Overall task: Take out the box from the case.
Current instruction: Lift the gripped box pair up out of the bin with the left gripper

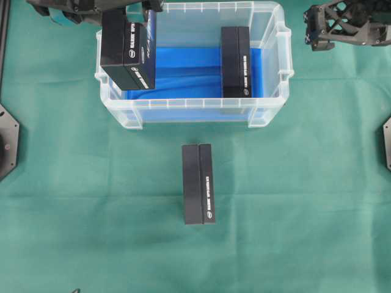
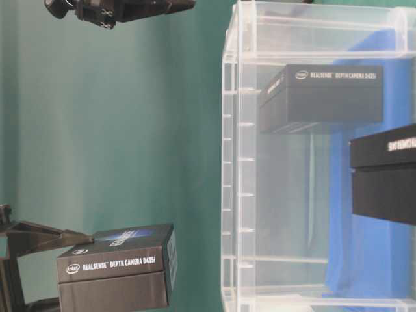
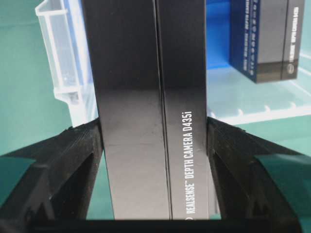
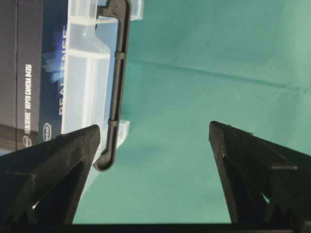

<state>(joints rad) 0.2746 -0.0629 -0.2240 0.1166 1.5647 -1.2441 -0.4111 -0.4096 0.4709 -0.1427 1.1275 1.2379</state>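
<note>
Overhead: the left gripper (image 1: 125, 30) holds a black rectangular cardboard box (image 1: 128, 54) above the left end of the clear plastic case (image 1: 194, 110). Left wrist: its fingers (image 3: 77, 160) clamp both sides of the box. Right wrist: the right gripper (image 4: 154, 160) gapes wide, empty, with the case to its left.

Between the black left end effector (image 3: 154, 145) fingers sits a black RealSense box (image 3: 150, 97) with white lettering (blue on one face). Beyond it, the clear case (image 1: 269, 67) has a blue lining (image 1: 183, 67). The counter (image 1: 91, 213) cloth is plain green.
</note>
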